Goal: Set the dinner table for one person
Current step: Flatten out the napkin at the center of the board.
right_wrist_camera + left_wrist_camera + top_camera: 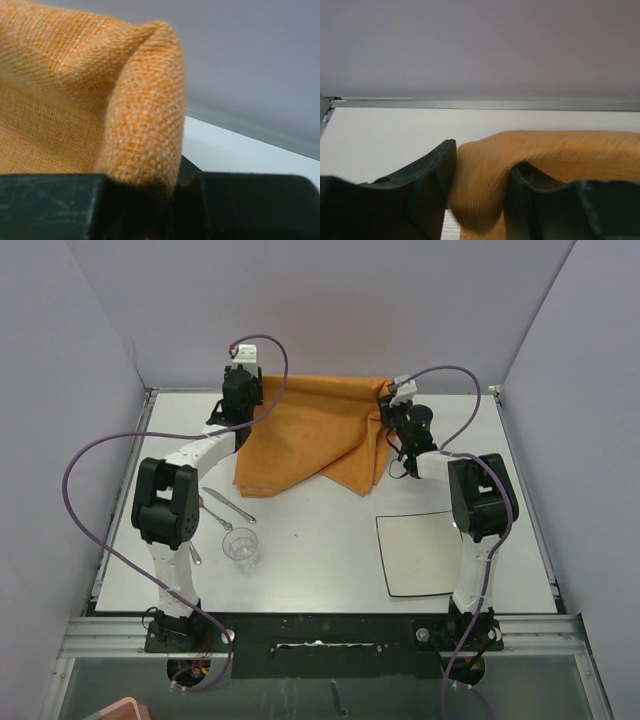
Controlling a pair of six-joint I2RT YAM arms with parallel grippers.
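Observation:
An orange cloth mat (310,435) hangs between my grippers over the back of the dinner table (320,550), its right part folded over. My left gripper (240,392) is at the cloth's back left corner. In the left wrist view its jaws (481,165) stand apart, with a loose rounded fold of the cloth (560,150) bulging between them. My right gripper (397,416) is at the back right corner. In the right wrist view it (177,180) is shut on a tight fold of the cloth (65,75), held well above the table (240,150).
A square white plate (420,552) lies at the front right beside the right arm. A clear glass (240,545) stands front left, with a fork (228,504) behind it and a spoon (195,552) partly under the left arm. Grey walls close in the table.

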